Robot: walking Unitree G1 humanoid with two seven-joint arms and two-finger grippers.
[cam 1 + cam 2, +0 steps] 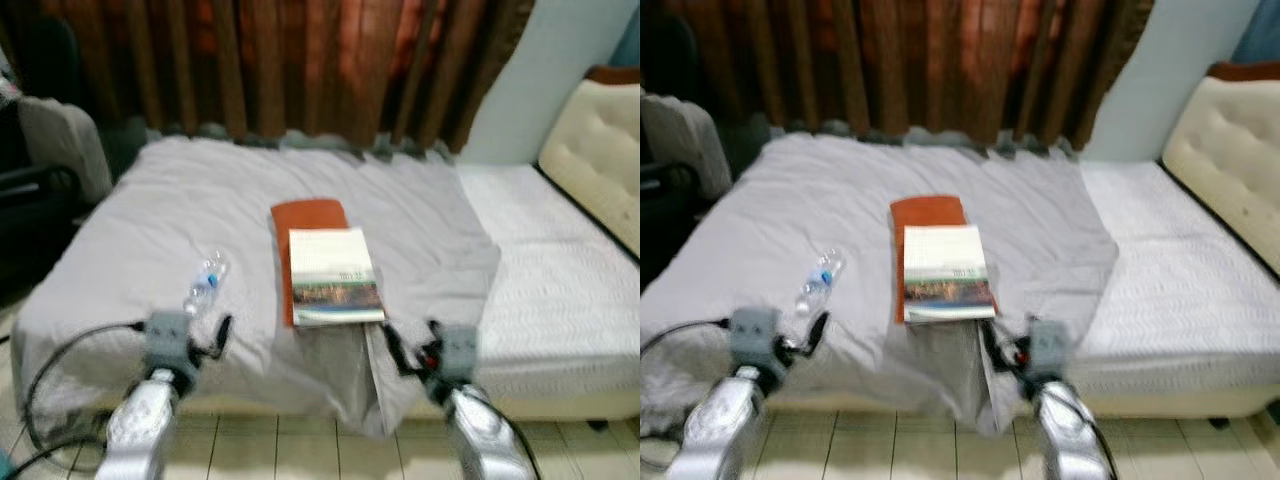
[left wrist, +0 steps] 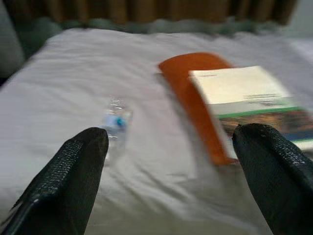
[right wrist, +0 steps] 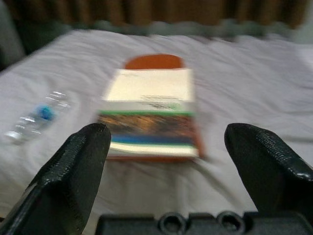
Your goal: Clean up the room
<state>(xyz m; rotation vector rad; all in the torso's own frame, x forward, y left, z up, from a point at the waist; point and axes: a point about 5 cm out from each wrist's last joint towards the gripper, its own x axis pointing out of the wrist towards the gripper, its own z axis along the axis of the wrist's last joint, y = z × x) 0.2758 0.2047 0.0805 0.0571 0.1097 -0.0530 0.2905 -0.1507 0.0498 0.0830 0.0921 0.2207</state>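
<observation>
- Book [image 1: 334, 276] lies flat mid-bed on the grey cover [image 1: 150, 220], stacked on an orange folder [image 1: 306, 218] that pokes out at its 12 and 9 o'clock edges.
- Water bottle [image 1: 204, 283] lies on its side at the book's 9 o'clock, well apart; looks near-empty, but blur makes that unsure.
- My left gripper [image 1: 216, 340] hangs short of the bed's near edge, fingers spread, holding nothing, roughly lined up with the bottle.
- My right gripper [image 1: 412, 345] faces the book's near edge, fingers [image 3: 78, 171] wide, empty, likely ready to pinch it.
</observation>
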